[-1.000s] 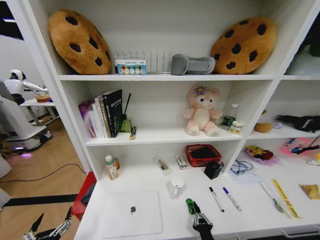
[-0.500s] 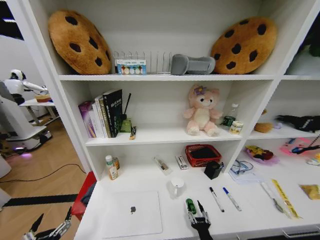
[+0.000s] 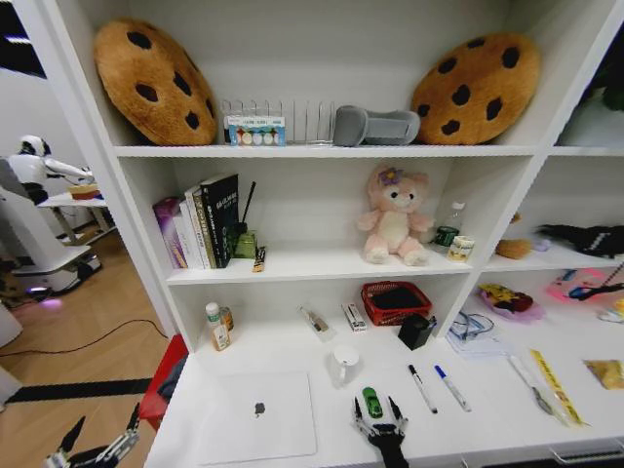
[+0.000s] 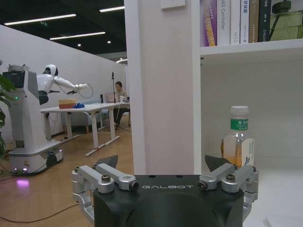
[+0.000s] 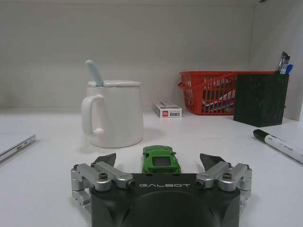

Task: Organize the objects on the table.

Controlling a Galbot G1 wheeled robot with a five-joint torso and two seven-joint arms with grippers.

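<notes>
The tiny green toy car (image 3: 371, 401) sits on the white table (image 3: 487, 414) near its front edge, just right of the silver laptop (image 3: 258, 414). My right gripper (image 3: 379, 413) is open, one finger on each side of the car's rear. In the right wrist view the car (image 5: 161, 159) lies between the spread fingertips (image 5: 107, 159) of the right gripper (image 5: 158, 161), not clamped. Behind it stand the white mug (image 3: 343, 365) and black pen cup (image 3: 416, 331). Two white pens (image 3: 421, 388) lie to the right. My left gripper (image 3: 102, 426) hangs open, well above table height, off the table's left end.
A red mesh basket (image 3: 396, 302) and small box (image 3: 354, 317) sit at the back under the shelf, with bottles (image 3: 216, 327) at back left. Glasses, paper and long tools (image 3: 546, 385) crowd the right side. The shelf post (image 4: 161, 85) and a bottle (image 4: 238, 142) face the left wrist.
My right gripper has shifted slightly left and spread its fingers from nearly closed to wide open around the green car. The car and the left arm have not moved.
</notes>
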